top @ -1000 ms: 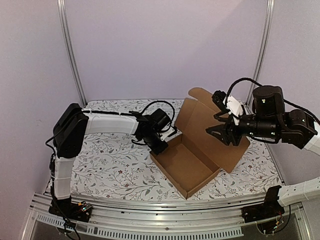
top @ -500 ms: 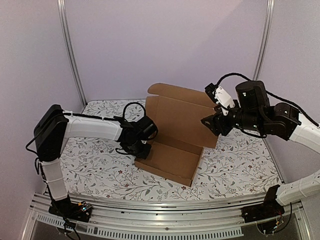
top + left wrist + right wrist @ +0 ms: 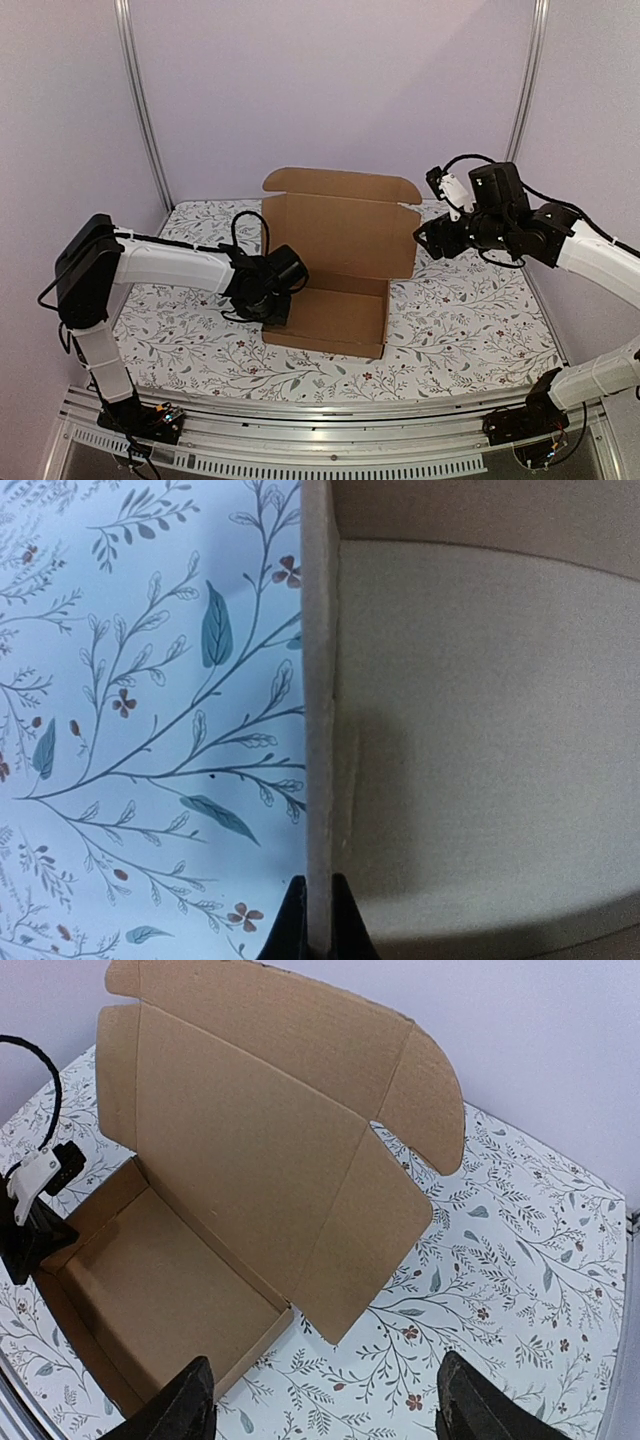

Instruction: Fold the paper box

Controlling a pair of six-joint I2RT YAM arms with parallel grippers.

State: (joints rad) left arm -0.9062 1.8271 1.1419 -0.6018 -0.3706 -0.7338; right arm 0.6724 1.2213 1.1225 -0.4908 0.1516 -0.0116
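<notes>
The left pincer [image 3: 318,932] is pinching a side wall of the paper box [image 3: 338,312]. The right pincer [image 3: 428,238] is hanging spread wide beside it.

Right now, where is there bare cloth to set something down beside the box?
The widest bare cloth lies right of the box, nearer than the open right gripper. A narrower strip runs along its front. The left side is crowded: the left gripper pinches that wall.
</notes>
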